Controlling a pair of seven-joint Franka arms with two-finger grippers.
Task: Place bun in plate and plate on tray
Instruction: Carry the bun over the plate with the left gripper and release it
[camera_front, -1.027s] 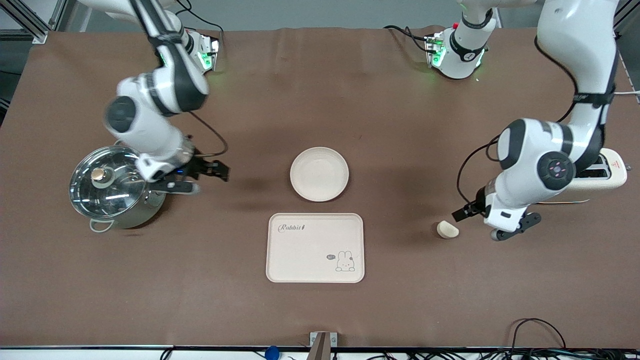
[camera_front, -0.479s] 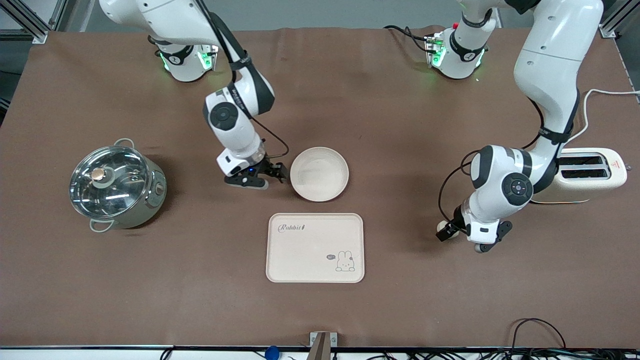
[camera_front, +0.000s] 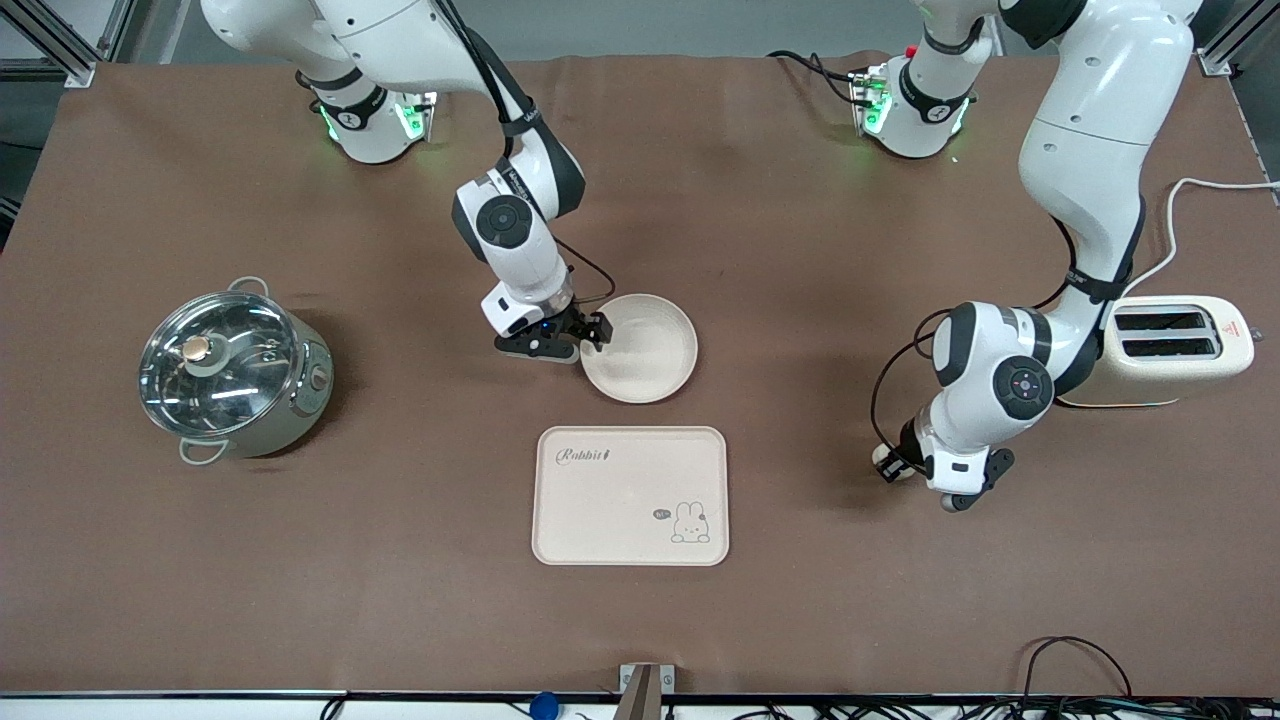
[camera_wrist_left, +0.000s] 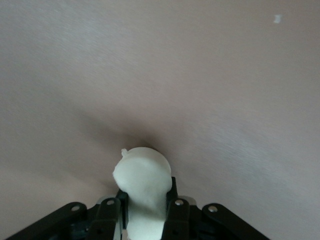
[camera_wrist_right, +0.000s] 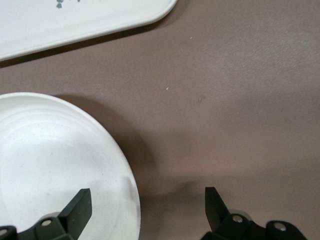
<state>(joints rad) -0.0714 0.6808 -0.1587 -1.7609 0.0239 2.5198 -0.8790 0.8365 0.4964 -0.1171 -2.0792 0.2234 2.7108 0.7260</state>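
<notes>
The left gripper (camera_front: 893, 466) sat low on the brown table (camera_front: 900, 620), toward the left arm's end and about midway between the robots' edge and the camera's edge. From the front, only a sliver of the bun (camera_front: 882, 456) showed beside the arm's wrist, and the grip could not be judged there. The left wrist view settled it: the bun (camera_wrist_left: 144, 187) was pinched between the two fingers, closed narrowly on it, its rounded end sticking out over the tabletop. The right gripper (camera_front: 585, 338) was at the rim of the plate (camera_front: 650, 350), near the table's middle. The front view showed it only touching that rim on the side toward the right arm's end; the right wrist view showed its fingers spread wide, one finger (camera_wrist_right: 76, 210) over the plate's (camera_wrist_right: 45, 155) inside and the other over bare table, the rim between them and not gripped. The tray (camera_front: 630, 496) lay empty, just nearer the front camera than the plate, and its corner (camera_wrist_right: 75, 20) also showed in the right wrist view.
</notes>
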